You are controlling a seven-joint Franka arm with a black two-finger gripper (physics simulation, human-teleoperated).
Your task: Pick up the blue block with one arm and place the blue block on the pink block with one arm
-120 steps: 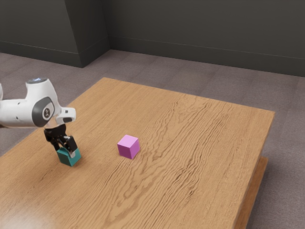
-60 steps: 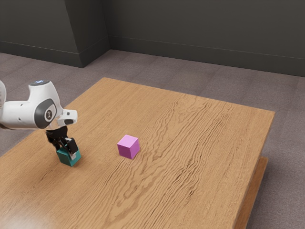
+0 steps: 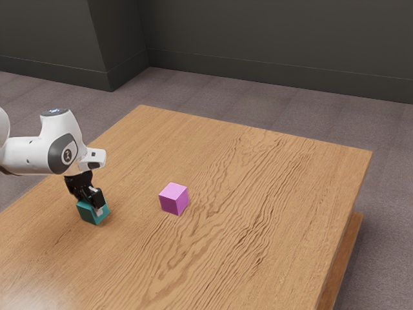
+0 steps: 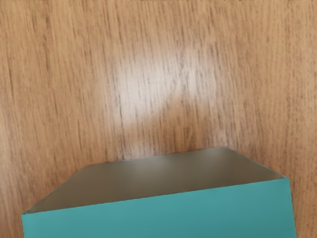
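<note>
— What is the gripper doing?
— Its black fingers are clamped on the blue block, one on each side of its top, near the left side of the table in the exterior view.
— Is the block lifted?
— Hard to say; it seems to rest on the wood or sit barely above it. In the wrist view, the frame edge cuts off its teal face.
— And farther out?
— The pink block stands well apart, toward the exterior view's right.
</note>
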